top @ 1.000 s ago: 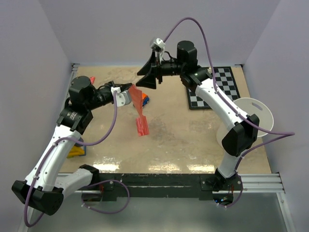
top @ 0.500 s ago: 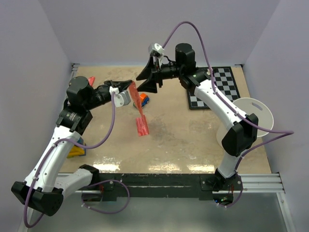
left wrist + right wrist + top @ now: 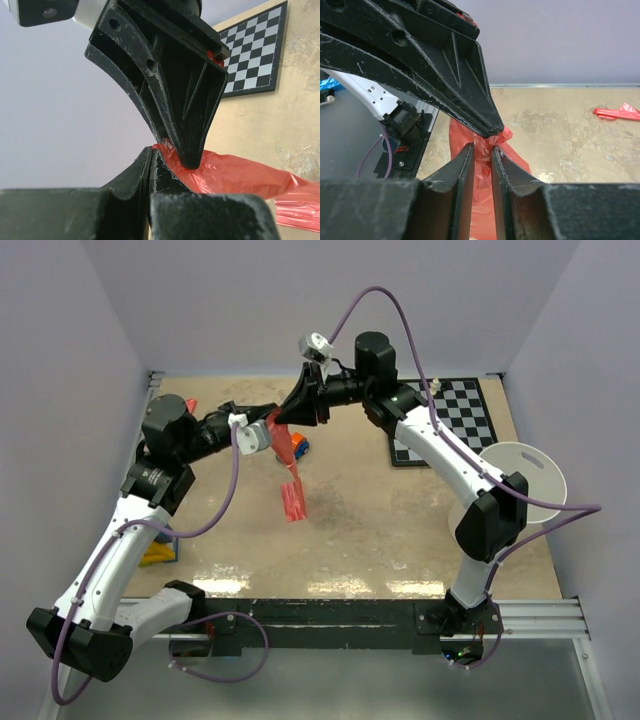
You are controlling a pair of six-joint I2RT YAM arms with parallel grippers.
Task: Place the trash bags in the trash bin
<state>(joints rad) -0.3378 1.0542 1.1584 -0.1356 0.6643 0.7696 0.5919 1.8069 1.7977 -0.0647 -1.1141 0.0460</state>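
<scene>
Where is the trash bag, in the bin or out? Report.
Out. The trash bag hangs bunched from the left gripper and right gripper, both pinching its top; the trash bin stands apart to the right.

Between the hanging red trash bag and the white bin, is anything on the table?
Top view: an orange and blue toy car just right of the trash bag, then bare tabletop to the bin; only the right arm crosses above it, and the checkerboard lies farther back.

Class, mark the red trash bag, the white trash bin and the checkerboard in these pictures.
trash bag (image 3: 294, 498): top view, on its bunched lower end.
trash bin (image 3: 542, 485): top view, on its white top, right of the arm.
checkerboard (image 3: 468, 416): top view, on squares near its middle.
</scene>
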